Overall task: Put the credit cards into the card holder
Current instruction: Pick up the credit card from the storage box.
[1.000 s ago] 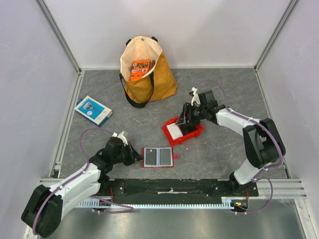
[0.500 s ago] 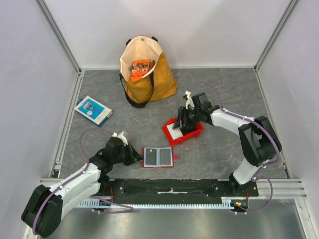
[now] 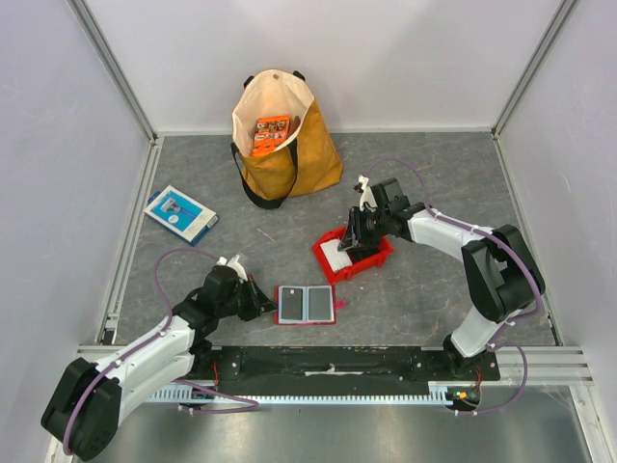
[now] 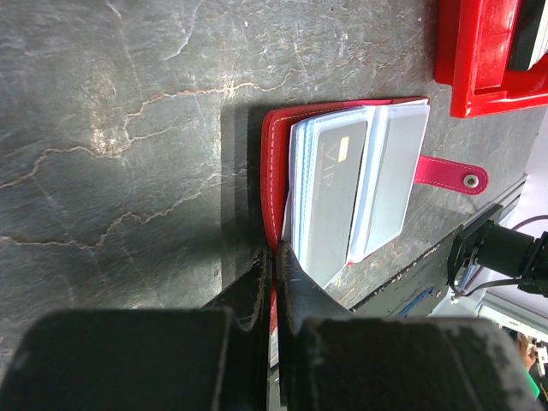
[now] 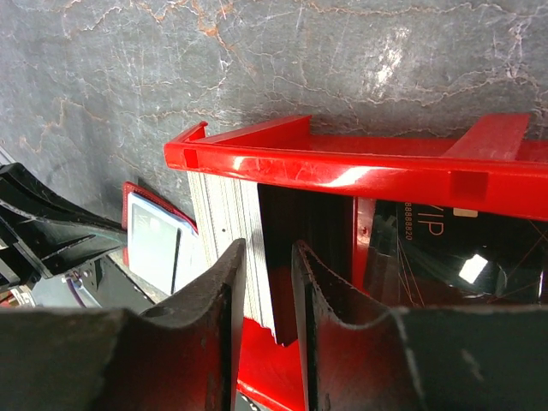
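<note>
Spread open and flat toward the near edge, near-left of the red bin [image 3: 371, 265]: card holder [image 3: 306, 304]. Pinched at its left cover edge by the left gripper [image 4: 272, 257], closed fully. Inside the bin: right gripper [image 5: 268, 253], jaws narrowed (slim gap showing) around upright credit cards [image 5: 214, 205]; actual hold possibly begun, cannot tell.

Dark grey stone-patterned tabletop [image 3: 463, 154], plain white walls [image 3: 386, 58] on three sides, aluminium corner posts [image 3: 115, 69]; even light
</note>
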Robot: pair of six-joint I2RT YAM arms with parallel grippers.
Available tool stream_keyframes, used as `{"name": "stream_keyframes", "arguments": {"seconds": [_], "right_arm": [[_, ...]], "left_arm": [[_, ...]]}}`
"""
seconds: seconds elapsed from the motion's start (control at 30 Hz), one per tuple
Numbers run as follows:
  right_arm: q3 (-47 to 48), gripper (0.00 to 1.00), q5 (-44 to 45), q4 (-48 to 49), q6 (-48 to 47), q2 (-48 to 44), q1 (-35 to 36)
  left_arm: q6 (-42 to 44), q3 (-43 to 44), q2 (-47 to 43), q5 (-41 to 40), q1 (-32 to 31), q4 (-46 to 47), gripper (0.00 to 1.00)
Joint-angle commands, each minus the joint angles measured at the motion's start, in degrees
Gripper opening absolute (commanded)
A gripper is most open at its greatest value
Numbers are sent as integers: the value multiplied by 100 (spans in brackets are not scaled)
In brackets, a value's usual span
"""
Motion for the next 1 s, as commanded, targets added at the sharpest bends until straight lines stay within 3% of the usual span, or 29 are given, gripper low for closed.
{"name": "stream_keyframes", "arguments": {"seconds": [0.0,0.57,0.97], "right_arm": [[240,33,-124,-48,-54,-123,19],[284,17,-106,-162,-115,-361,-86],[319,11,965,-496,-291,-159,-42]], "left_arm": [[79,112,12,126,-2,155,2],[79,95,-32,144,-2,137,2],[97,77,-41,135,-2,137,2]]}}
